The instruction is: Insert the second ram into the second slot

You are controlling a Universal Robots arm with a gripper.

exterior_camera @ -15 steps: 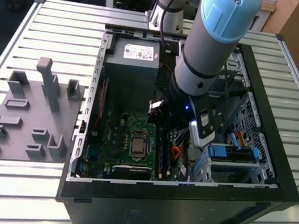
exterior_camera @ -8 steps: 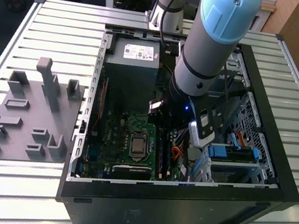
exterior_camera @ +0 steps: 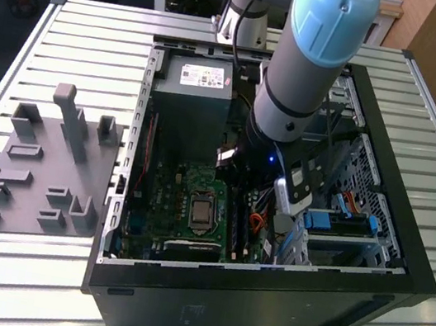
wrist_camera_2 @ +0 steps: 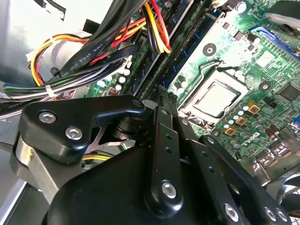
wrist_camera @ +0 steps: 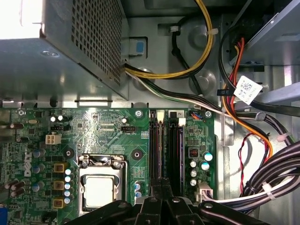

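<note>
My gripper (exterior_camera: 238, 185) reaches down inside the open computer case (exterior_camera: 368, 263), close over the motherboard. In the first wrist view its black fingertips (wrist_camera: 161, 186) stand together, shut, over the near end of the dark memory slots (wrist_camera: 166, 145). These slots run side by side and have white latches at their far end. In the second wrist view one finger is seen from behind, and the gripper's tip (wrist_camera_2: 161, 91) meets the line of the slots (wrist_camera_2: 185, 44). Nothing shows between the fingers. The second ram is hidden.
The processor socket (wrist_camera: 100, 190) lies beside the slots. A grey power supply (exterior_camera: 193, 84) fills the case's far end. Thick cable bundles (wrist_camera: 262, 178) crowd the other side of the slots. The drive bay with light-blue latches (exterior_camera: 317, 221) stands nearby. A grey fixture (exterior_camera: 43, 159) sits on the table.
</note>
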